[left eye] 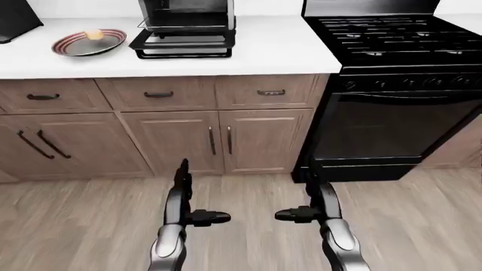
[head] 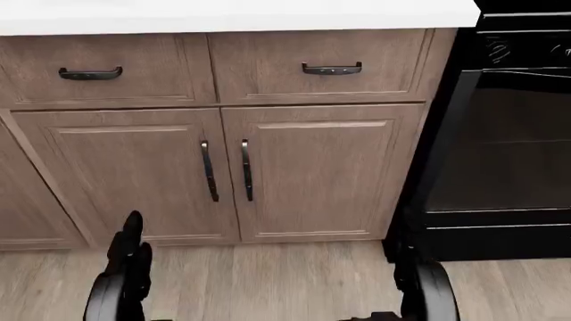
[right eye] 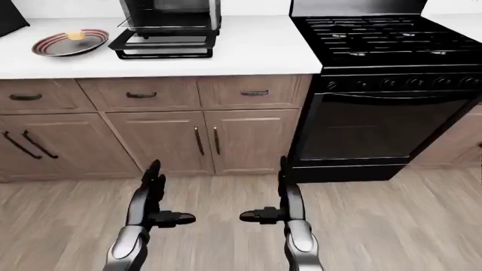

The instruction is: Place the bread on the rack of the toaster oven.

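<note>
Kitchen scene seen from the robot's head, looking down and ahead. Wood-plank floor (left eye: pixel 90 226) fills the near part of the eye views. Beyond it runs a row of brown wooden cabinets (left eye: pixel 173 132) with dark handles, topped by a white counter (left eye: pixel 278 48). To the right of the cabinets stands a black stove (left eye: pixel 399 96) with gas burners on top and a dark oven door below.

On the far part of the counter sits the toaster oven (left eye: pixel 186 25), its door (left eye: pixel 183 44) folded down flat toward the robot. Just left of it lies a round plate (left eye: pixel 88 43) with a red striped rim, and the bread (left eye: pixel 93 35), a small pale piece, rests on that plate.

Both arms reach out low over the floor, well short of the cabinets. The left hand (left eye: pixel 185 197) and the right hand (left eye: pixel 312 197) are empty, fingers spread, each with fingers pointing up and a thumb pointing inward toward the other hand. The bread is far from both hands, up on the counter and to the left of the left hand.
</note>
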